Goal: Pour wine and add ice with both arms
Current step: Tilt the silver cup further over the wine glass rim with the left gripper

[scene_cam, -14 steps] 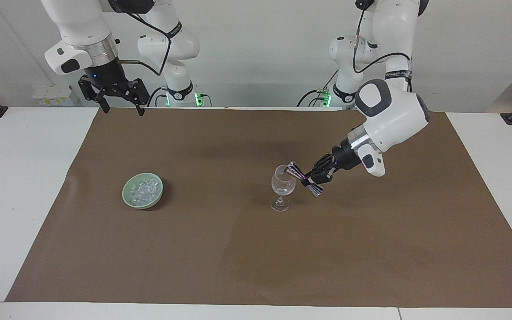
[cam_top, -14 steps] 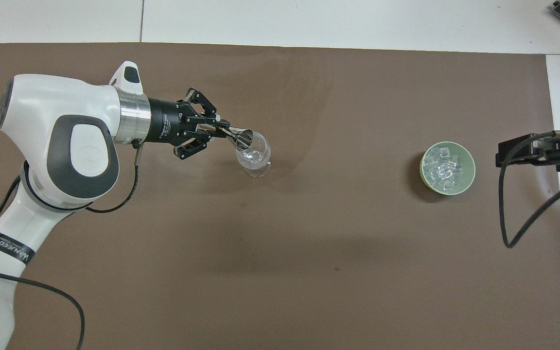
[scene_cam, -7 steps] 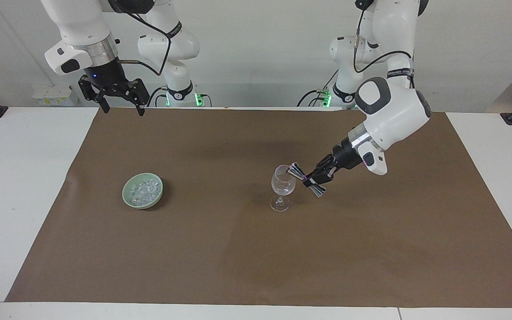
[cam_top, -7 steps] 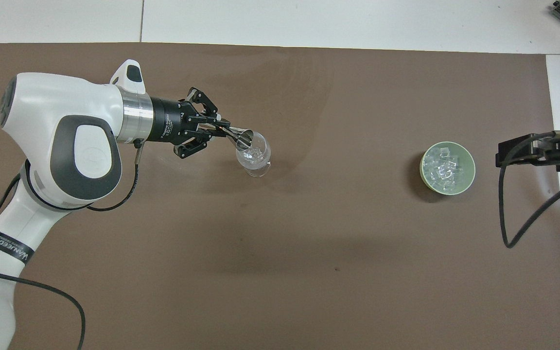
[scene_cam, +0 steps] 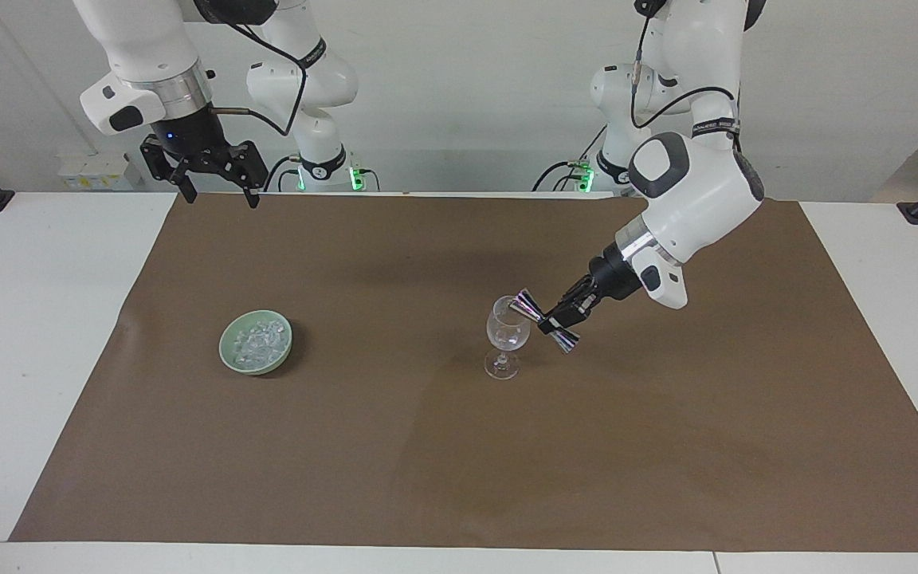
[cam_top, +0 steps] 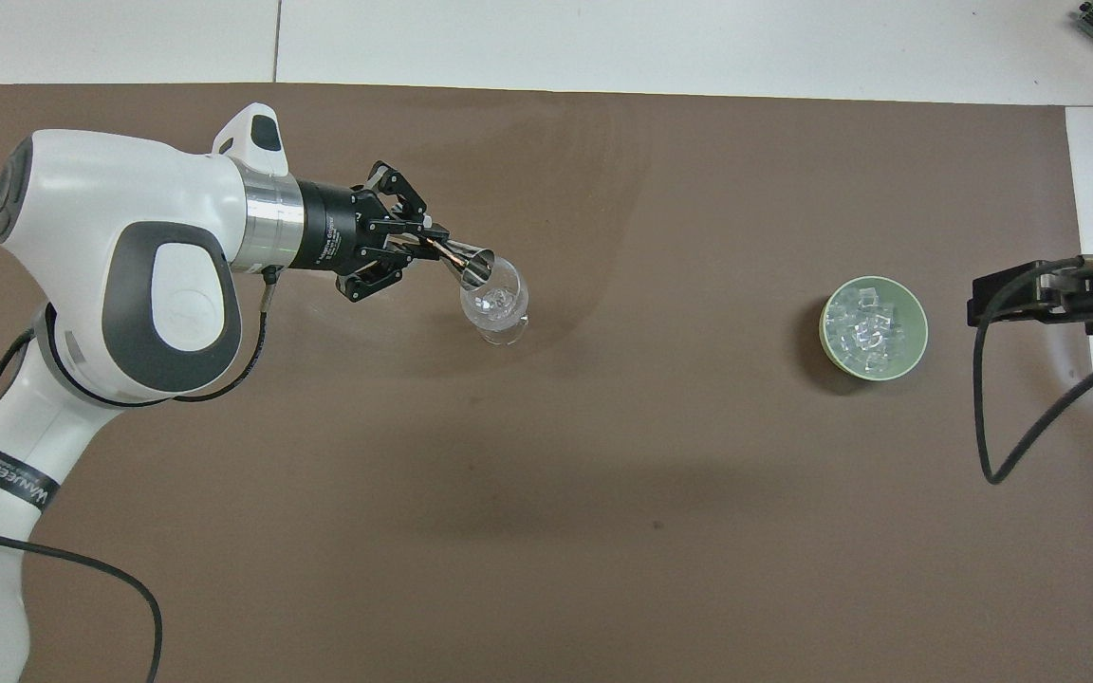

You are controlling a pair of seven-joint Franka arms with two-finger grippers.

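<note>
A clear stemmed wine glass stands upright on the brown mat, toward the left arm's end. My left gripper is shut on a small metal jigger. It holds the jigger tilted with its mouth at the glass's rim. A pale green bowl of ice sits toward the right arm's end. My right gripper is open and empty. It waits raised near the mat's side edge, by the bowl.
The brown mat covers most of the white table. A black cable hangs from the right arm beside the bowl. Nothing else stands on the mat.
The left arm's wrist and forearm have swung slightly and drawn up, while the jigger stays tilted at the glass's rim. The right arm has not moved.
</note>
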